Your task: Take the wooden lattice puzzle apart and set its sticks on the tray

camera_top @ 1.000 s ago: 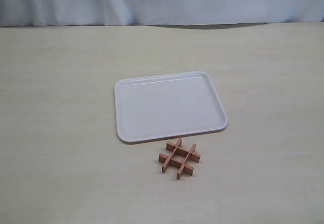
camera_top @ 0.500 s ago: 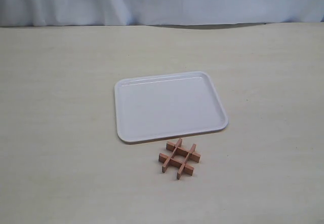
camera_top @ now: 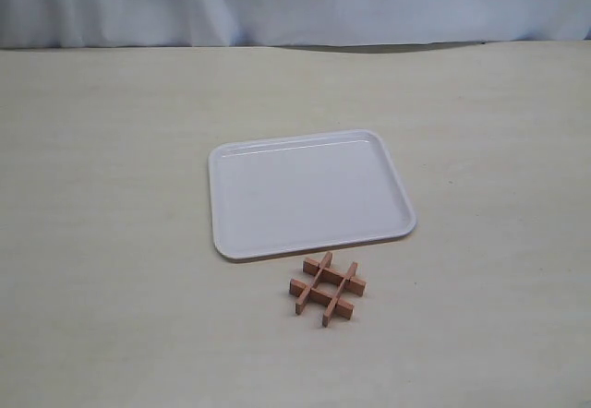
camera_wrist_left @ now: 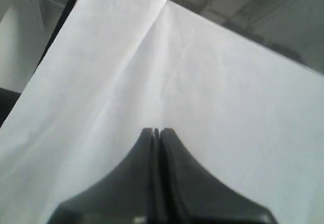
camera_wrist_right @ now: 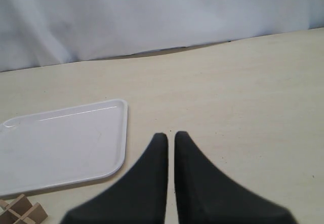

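Observation:
The wooden lattice puzzle (camera_top: 327,288) lies whole on the table, its four reddish-brown sticks locked in a hash shape, just in front of the tray's near edge, around its middle. The white tray (camera_top: 309,194) sits at the table's middle with nothing on it. Neither arm shows in the exterior view. In the right wrist view my right gripper (camera_wrist_right: 170,135) hangs shut above bare table beside the tray (camera_wrist_right: 61,145), with a corner of the puzzle (camera_wrist_right: 20,211) at the picture's edge. My left gripper (camera_wrist_left: 156,132) is shut and faces only white cloth.
A pale blue-white cloth (camera_top: 295,2) hangs along the table's far edge. The beige tabletop (camera_top: 111,242) spreads wide on both sides of the tray.

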You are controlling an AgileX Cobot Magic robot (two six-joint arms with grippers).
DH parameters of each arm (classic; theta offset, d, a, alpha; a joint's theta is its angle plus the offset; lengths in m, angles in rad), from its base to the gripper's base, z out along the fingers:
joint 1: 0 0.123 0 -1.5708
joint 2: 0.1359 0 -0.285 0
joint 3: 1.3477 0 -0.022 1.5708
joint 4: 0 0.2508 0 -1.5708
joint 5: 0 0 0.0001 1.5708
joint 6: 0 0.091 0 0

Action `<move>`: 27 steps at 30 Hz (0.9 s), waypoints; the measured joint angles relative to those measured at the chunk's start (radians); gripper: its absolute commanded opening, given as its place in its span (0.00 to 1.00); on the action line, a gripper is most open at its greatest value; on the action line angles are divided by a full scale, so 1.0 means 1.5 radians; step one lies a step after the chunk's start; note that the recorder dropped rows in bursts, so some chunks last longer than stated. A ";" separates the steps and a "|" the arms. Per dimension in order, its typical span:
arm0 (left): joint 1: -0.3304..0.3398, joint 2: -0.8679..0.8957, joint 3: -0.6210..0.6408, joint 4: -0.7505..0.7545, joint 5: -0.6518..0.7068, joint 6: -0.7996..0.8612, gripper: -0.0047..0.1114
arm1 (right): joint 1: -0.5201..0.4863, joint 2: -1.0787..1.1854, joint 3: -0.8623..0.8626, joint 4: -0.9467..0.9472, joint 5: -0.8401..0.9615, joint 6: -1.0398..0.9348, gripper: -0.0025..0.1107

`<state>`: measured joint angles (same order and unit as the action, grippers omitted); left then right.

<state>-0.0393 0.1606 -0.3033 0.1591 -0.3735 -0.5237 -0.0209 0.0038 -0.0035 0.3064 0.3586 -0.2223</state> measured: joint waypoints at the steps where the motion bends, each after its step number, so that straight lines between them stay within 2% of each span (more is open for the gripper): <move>1: 0.000 0.029 -0.032 0.030 0.022 0.001 0.04 | 0.000 0.000 0.000 0.000 0.000 0.000 0.06; 4: 0.000 0.152 -0.117 0.101 0.137 0.004 0.04 | 0.000 0.000 0.000 0.000 0.000 0.000 0.06; 9: 0.000 0.395 -0.237 0.154 0.414 0.063 0.04 | 0.000 0.000 0.000 0.000 0.000 0.000 0.06; 11: 0.000 0.491 -0.280 0.127 0.528 0.116 0.04 | 0.000 0.000 0.000 0.000 0.000 0.000 0.06; 14: 0.000 0.620 -0.324 0.033 0.668 0.235 0.04 | 0.000 0.000 0.000 0.000 0.000 0.000 0.06; 17: -0.013 0.692 -0.339 -0.061 0.720 0.328 0.04 | 0.000 0.000 0.000 0.000 0.000 0.000 0.06; 21: -0.058 0.723 -0.343 -0.086 0.732 0.356 0.04 | 0.000 0.000 0.000 0.000 0.000 0.000 0.06; 24: -0.117 0.732 -0.345 -0.093 0.732 0.360 0.04 | 0.000 0.000 0.000 0.000 0.000 0.000 0.06; 27: -0.200 0.753 -0.345 -0.096 0.732 0.355 0.04 | 0.000 0.000 0.000 0.000 0.000 0.000 0.06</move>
<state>-0.3386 1.2896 -0.8201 0.0158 0.7248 0.0087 -0.0209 0.0038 -0.0035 0.3064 0.3586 -0.2223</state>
